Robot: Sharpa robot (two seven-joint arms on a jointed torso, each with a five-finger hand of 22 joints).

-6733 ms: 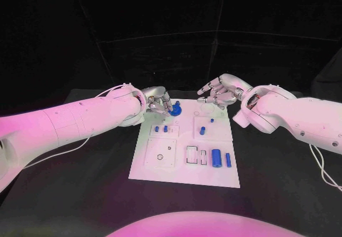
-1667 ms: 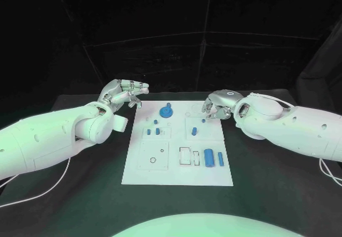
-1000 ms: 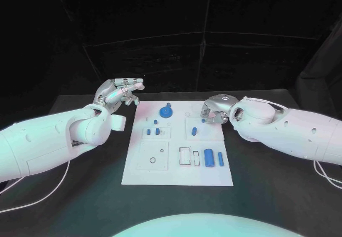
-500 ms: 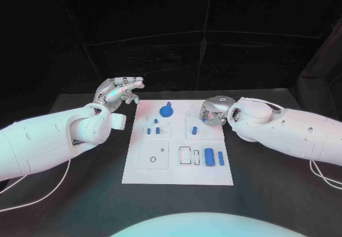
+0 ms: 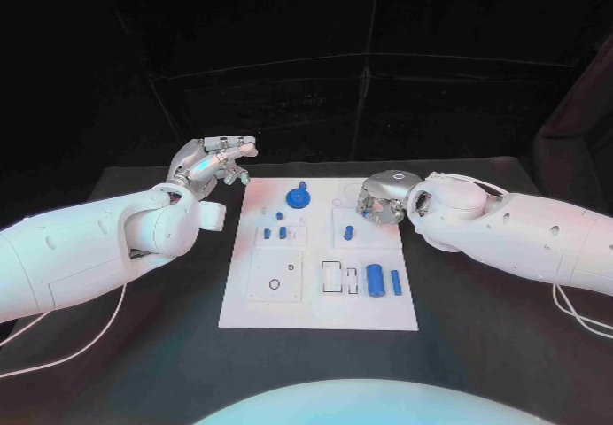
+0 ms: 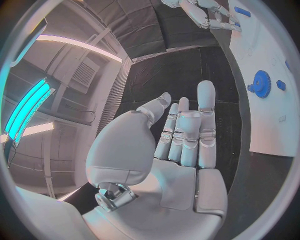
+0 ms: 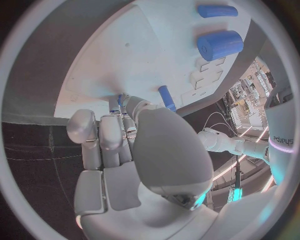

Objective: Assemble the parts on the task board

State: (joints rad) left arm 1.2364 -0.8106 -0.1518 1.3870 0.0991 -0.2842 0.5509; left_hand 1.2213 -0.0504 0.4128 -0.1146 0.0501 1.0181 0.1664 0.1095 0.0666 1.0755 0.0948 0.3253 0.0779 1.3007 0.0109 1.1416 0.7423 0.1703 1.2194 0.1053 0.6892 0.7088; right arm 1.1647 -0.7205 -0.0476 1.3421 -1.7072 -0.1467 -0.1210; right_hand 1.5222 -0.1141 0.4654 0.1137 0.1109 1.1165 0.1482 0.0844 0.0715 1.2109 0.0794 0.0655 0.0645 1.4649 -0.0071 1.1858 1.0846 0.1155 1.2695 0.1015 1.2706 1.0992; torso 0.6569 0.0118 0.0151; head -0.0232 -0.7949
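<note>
The white task board (image 5: 317, 305) lies mid-table. On it are a blue gear (image 5: 299, 197), small blue pieces (image 5: 266, 234), a blue peg (image 5: 347, 233), a thick blue cylinder (image 5: 375, 279) and a thin one (image 5: 395, 282). My right hand (image 5: 381, 204) reaches down on the board's far right part. In the right wrist view its fingertips (image 7: 112, 102) and thumb pinch a small blue part (image 7: 120, 99) at the board (image 7: 125, 60), close to the peg (image 7: 166, 97). My left hand (image 5: 213, 159) is raised off the far left corner, fingers partly bent and empty (image 6: 181, 135).
Black table (image 5: 141, 328) surrounds the board on all sides. In the left wrist view the gear (image 6: 259, 84) and the board's edge (image 6: 275, 120) lie beyond the fingers, with my right hand (image 6: 203, 12) further off.
My right hand has turned and lowered its fingers onto the board's far right part, closing them together. My left hand has risen and drawn back from the gear, opening slightly.
</note>
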